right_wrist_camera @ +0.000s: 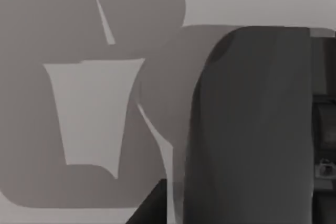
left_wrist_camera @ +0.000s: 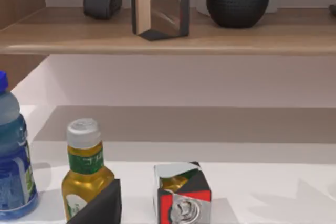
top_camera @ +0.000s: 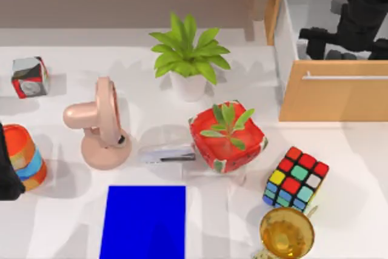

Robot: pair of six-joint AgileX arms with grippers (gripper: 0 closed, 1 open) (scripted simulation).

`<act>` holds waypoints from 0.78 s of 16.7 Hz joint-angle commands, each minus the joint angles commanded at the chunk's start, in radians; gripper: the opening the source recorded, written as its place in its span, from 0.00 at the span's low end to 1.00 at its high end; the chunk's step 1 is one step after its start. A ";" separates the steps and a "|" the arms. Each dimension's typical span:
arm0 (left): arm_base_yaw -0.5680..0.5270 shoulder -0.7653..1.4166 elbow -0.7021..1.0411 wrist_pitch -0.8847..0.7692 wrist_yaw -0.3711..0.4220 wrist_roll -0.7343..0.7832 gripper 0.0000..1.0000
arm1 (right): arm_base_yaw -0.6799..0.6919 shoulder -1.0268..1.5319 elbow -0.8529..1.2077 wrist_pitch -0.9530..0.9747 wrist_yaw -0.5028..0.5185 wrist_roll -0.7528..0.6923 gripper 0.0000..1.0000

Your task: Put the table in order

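While my right arm reaches into the open drawer [top_camera: 291, 28] of the light-wood cabinet [top_camera: 333, 98] at the far right of the worktop [top_camera: 60, 222], its tool [top_camera: 321, 37] sits dark inside that drawer, and I cannot tell whether it is released or clenched. My left arm lies at the worktop's left edge, just beside a striped orange and blue cup [top_camera: 25, 156]; I cannot tell the state of that tool either. Across the white worktop stand a pink desk fan [top_camera: 100, 122], a leafy plant in a white pot [top_camera: 188, 56], a smaller plant in a red watermelon-patterned pot [top_camera: 227, 136], and a small silver stapler-like thing [top_camera: 167, 154] between fan and red pot. A blue mat [top_camera: 145, 221] lies at the near edge, with a colour cube [top_camera: 295, 179] and a golden goblet [top_camera: 287, 233] to the right. A red, silver and black cube [top_camera: 29, 77] sits far left; the left wrist view shows it [left_wrist_camera: 181, 195] beside a yellow bottle [left_wrist_camera: 84, 174] and a blue bottle [left_wrist_camera: 13, 161], below a wooden shelf [left_wrist_camera: 168, 38].
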 joint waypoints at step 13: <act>0.000 0.000 0.000 0.000 0.000 0.000 1.00 | 0.000 0.000 0.000 0.000 0.000 0.000 0.00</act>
